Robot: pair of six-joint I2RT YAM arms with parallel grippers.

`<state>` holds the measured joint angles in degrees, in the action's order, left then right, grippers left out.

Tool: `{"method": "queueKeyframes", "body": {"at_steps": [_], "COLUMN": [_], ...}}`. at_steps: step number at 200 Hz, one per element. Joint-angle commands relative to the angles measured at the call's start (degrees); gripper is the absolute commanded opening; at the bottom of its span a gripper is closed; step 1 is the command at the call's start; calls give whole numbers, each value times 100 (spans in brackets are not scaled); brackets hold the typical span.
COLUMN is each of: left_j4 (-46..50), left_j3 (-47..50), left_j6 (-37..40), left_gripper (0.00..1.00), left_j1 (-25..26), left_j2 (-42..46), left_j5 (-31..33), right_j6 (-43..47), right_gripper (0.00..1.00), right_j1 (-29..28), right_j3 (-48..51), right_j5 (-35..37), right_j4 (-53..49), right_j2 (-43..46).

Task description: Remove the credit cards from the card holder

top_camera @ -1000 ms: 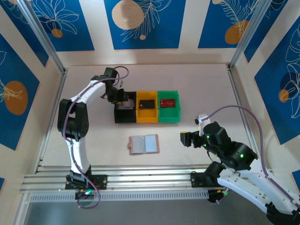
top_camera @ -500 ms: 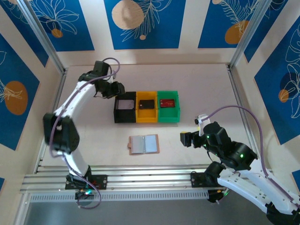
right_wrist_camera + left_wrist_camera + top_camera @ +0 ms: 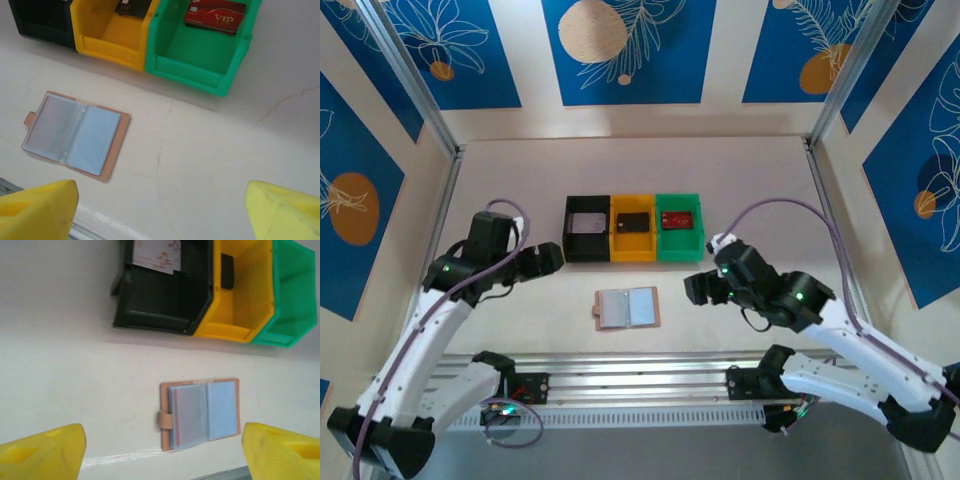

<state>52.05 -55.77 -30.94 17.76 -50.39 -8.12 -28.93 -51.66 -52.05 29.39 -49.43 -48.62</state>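
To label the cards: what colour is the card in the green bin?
The card is red; right wrist view shows it best.

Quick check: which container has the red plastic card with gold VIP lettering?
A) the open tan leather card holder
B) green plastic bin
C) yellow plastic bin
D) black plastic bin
B: the red plastic card lies inside the green plastic bin, while the yellow plastic bin next to it holds a dark card.

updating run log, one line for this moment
card holder: open | pale card: black bin | dark card: yellow bin | red card: green bin | left gripper: open | right gripper: open
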Motion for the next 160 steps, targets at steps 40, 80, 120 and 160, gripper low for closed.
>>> {"method": "queueKeyframes", "body": {"at_steps": [40,80,120,160], "left_j4": [669,673,666,666], "left_j3": [106,147,168,174], "left_j6": [265,223,116,106], "left_gripper": [100,100,100,100], "left_j1": [15,14,15,24], "left_j2": [1078,1603,1792,2019], "left_j5": [1138,1496,1687,1734], "right_j6": [-1482,-1836,-1951,-2045], "right_gripper": [93,93,92,92], "right_j1": [-1547,-1750,-1744,-1704], "right_j3": [-455,-631,-1142,-1809], "right_j5": [928,513,312,71], "right_j4": [290,839,925,989], "right_j2": [-1970,-3253,-4447,-5310]}}
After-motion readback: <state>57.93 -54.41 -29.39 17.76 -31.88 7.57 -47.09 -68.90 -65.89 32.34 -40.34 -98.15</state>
